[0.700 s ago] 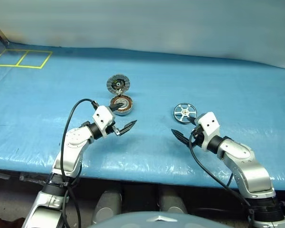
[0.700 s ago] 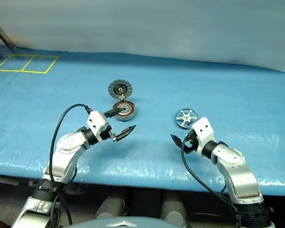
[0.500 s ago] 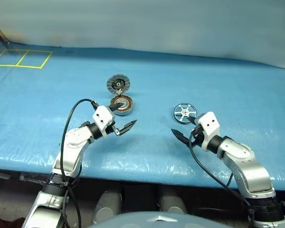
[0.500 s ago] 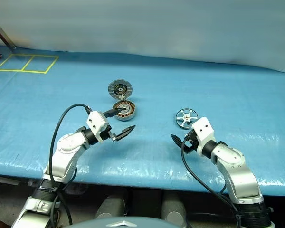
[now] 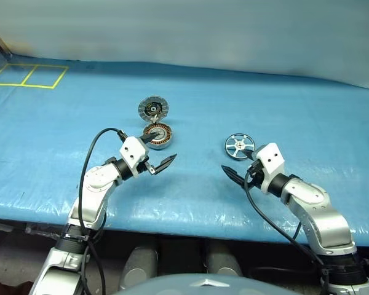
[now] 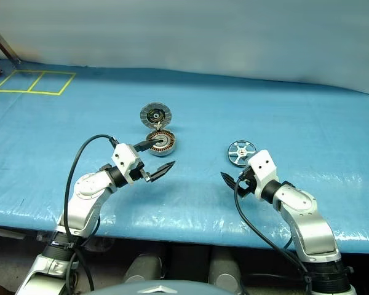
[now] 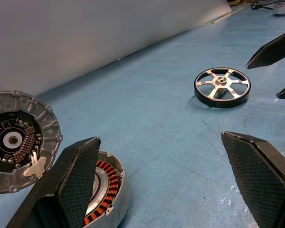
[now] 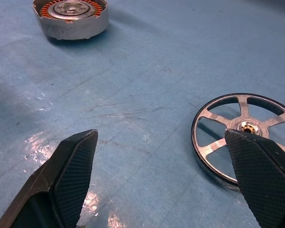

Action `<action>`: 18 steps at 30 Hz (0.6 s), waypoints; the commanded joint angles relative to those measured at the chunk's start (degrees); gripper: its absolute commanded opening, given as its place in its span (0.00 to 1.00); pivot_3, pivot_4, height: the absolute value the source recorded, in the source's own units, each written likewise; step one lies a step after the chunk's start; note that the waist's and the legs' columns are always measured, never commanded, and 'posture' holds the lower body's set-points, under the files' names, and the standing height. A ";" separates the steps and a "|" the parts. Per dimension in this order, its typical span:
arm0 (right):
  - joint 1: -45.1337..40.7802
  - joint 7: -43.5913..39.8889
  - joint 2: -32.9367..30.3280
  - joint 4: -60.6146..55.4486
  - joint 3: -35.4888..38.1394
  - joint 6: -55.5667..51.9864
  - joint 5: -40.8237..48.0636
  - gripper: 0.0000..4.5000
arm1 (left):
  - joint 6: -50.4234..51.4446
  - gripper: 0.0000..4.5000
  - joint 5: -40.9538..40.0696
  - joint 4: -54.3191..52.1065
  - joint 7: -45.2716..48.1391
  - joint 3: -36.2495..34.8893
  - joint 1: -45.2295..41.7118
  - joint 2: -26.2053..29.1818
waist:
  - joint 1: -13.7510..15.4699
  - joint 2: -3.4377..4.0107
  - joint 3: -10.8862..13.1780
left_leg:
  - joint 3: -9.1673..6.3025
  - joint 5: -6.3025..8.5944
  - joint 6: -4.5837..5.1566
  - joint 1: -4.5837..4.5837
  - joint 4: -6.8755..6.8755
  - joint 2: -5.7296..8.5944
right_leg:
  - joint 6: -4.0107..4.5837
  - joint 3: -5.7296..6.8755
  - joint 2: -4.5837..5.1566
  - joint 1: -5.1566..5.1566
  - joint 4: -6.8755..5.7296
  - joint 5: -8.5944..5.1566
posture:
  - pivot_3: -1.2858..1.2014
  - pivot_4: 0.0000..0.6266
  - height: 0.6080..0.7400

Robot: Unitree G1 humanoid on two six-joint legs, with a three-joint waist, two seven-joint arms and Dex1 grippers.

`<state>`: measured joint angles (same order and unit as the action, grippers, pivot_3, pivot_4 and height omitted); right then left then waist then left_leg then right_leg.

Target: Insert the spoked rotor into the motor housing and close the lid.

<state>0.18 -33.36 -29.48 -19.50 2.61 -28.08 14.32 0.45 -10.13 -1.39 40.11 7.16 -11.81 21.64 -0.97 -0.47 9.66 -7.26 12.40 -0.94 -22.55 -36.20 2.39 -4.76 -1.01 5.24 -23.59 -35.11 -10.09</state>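
Blue-covered table | spoked rotor lies flat just beyond right gripper, well apart from motor housing with lid swung open behind | left gripper and right both wide open, empty | rotor looks rigid, light, slick metal; best pinched across rim | no readable markings.

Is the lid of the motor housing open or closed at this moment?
Open. The lid is swung away beside the motor housing, its segmented inner face visible, and the copper windings are uncovered.
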 commanded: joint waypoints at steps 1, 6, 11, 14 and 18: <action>-0.24 0.22 -0.43 -1.75 0.32 0.34 0.05 1.00 | -1.26 1.00 -0.27 -0.47 -0.16 -0.90 -0.45 -0.21 | 0.00 0.00 0.00 | 0.00 0.00 0.00 0.00 0.00 0.00 | 0.00 0.00 0.00 0.00 0.00 0.00 | 0.52 0.24 1.00; 0.10 0.14 -1.05 -2.75 0.81 -0.12 0.12 1.00 | -1.17 1.00 0.16 0.37 -0.30 -0.66 -1.24 -0.31 | 0.01 0.00 0.00 | 0.00 0.00 0.00 0.00 0.00 0.00 | 0.00 0.00 0.00 0.00 0.00 0.00 | 0.52 0.24 1.00; 0.25 0.33 -1.44 -3.24 0.80 -0.47 0.18 1.00 | -1.12 1.00 0.58 0.91 -0.33 -0.71 -1.31 -0.11 | 0.01 0.00 0.00 | 0.00 0.00 0.00 0.00 0.00 0.00 | 0.00 0.00 0.00 0.00 0.00 0.00 | 0.52 0.24 1.00; 0.14 0.34 -1.62 -3.08 0.72 -0.51 0.05 1.00 | -0.60 1.00 1.09 0.96 -0.73 -0.67 -1.42 0.01 | 0.02 0.00 0.00 | 0.00 0.00 0.00 0.00 0.00 0.00 | 0.00 0.00 0.00 0.00 0.00 0.00 | 0.52 0.24 1.00; -0.50 0.58 -1.45 -2.83 0.46 -0.48 0.05 1.00 | 1.73 1.00 1.75 -0.03 2.85 0.62 -3.33 2.98 | 0.02 0.00 0.00 | 0.00 0.00 0.00 0.00 0.00 0.00 | 0.00 0.00 0.00 0.00 0.00 0.00 | 0.52 0.24 1.00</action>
<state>0.46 -32.95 -30.76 -20.76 2.63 -28.97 14.27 1.55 -8.94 -0.04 41.38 7.50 -13.26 23.09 -0.95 -0.47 9.66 -7.26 12.40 -0.94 -22.55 -36.20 2.38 -4.76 -1.01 5.24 -23.60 -35.12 -10.09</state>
